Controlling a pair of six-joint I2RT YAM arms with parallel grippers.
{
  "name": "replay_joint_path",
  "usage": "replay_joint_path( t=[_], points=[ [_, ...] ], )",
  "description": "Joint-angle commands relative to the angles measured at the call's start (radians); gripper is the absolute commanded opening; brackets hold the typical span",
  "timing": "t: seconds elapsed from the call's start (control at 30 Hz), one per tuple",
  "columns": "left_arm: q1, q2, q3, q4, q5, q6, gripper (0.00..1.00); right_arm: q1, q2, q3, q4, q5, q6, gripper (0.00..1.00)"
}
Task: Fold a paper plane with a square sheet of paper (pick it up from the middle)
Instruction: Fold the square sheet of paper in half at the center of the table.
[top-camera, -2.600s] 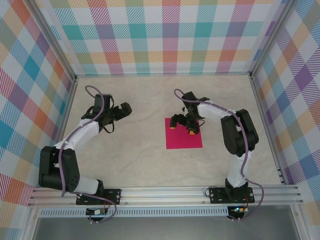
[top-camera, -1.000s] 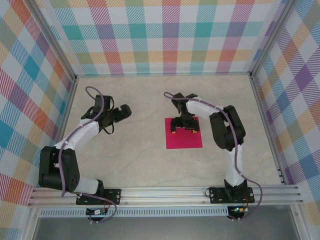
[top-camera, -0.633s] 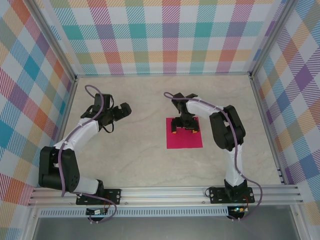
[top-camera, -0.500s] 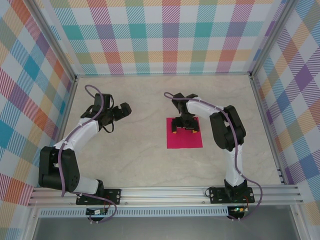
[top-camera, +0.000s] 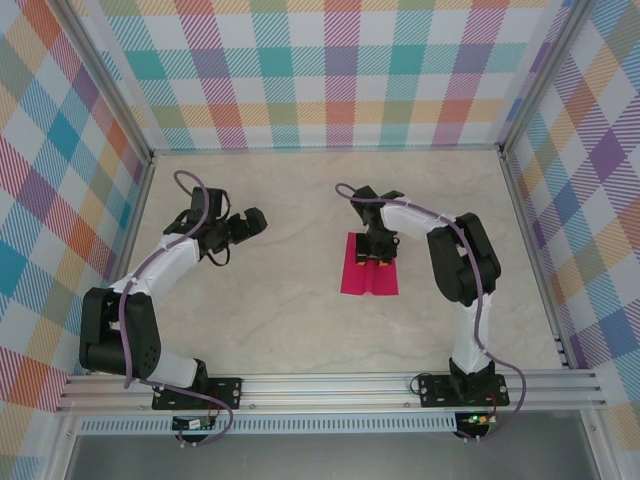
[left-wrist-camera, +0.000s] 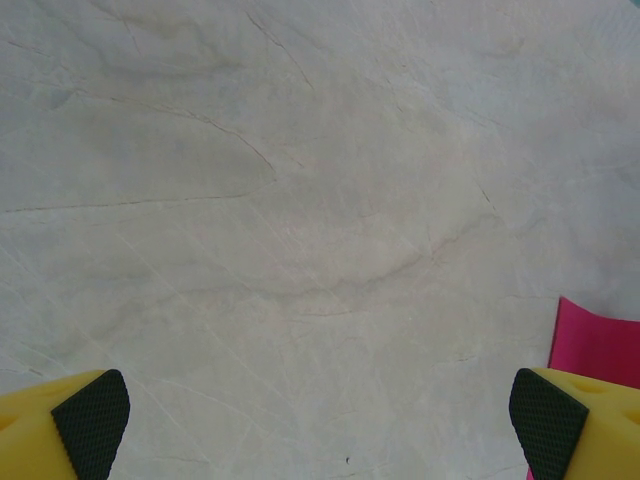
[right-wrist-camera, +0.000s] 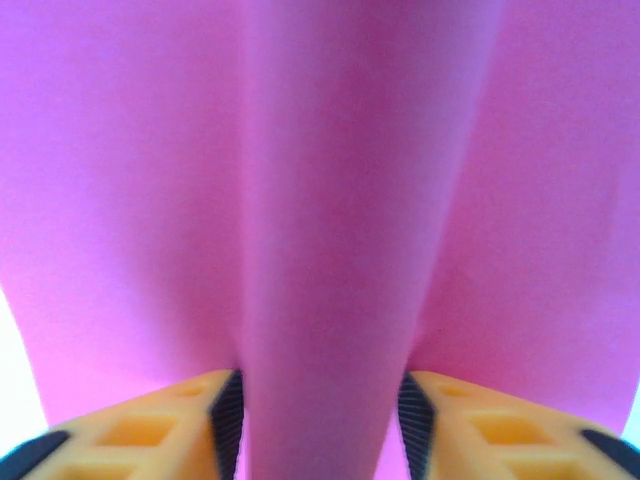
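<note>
Centrally on the marbled table, the square sheet of paper lies in front of the right arm. Its middle is heaved up into a rounded ridge while its outer margins rest on the surface.

The right gripper stands over the sheet's middle. Its wrist camera shows the black pads pressed against either flank of that ridge, jaws part-way in and pinching the hump of paper between them.

The magenta stock looks thin, matte and nearly weightless. It bows rather than creases under side pressure, so it is likely to slide on the smooth tabletop and to flop on both sides of any hold. The raised middle is the sensible place to take it, as the task asks. A grip on the crest should let the two halves hang evenly, whereas a hold near an edge would probably leave it drooping and twisting. No sharp crease shows yet.

Well apart to the left, the left gripper hangs over bare table, jaws spread wide and holding nothing.
</note>
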Motion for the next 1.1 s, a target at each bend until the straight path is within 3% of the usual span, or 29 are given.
replay_joint_path(
  t=[0.0, 0.23, 0.37, 0.57, 0.73, 0.87, 1.07],
  points=[
    [-0.015, -0.012, -0.012, 0.012, 0.055, -0.025, 1.0, 0.011, -0.033, -0.052, 0.142, -0.193, 0.031, 0.39],
    [-0.028, -0.022, -0.092, 0.146, 0.172, -0.085, 1.0, 0.013, -0.186, -0.198, 0.517, -0.638, 0.168, 0.32],
    [-0.046, -0.01, -0.13, 0.211, 0.224, -0.115, 1.0, 0.013, -0.193, -0.289, 0.703, -0.725, 0.248, 0.33],
    [-0.079, 0.034, -0.155, 0.271, 0.283, -0.143, 0.99, 0.011, -0.132, -0.283, 0.615, -0.657, 0.204, 0.35],
    [-0.111, 0.046, -0.157, 0.277, 0.265, -0.151, 0.99, 0.011, -0.099, -0.223, 0.445, -0.513, 0.12, 0.46],
    [-0.124, 0.044, -0.151, 0.268, 0.255, -0.147, 0.99, 0.013, -0.075, -0.17, 0.289, -0.376, 0.088, 0.48],
    [-0.14, 0.053, -0.135, 0.265, 0.255, -0.141, 0.99, 0.02, -0.086, -0.153, 0.223, -0.291, 0.059, 0.6]
  ],
)
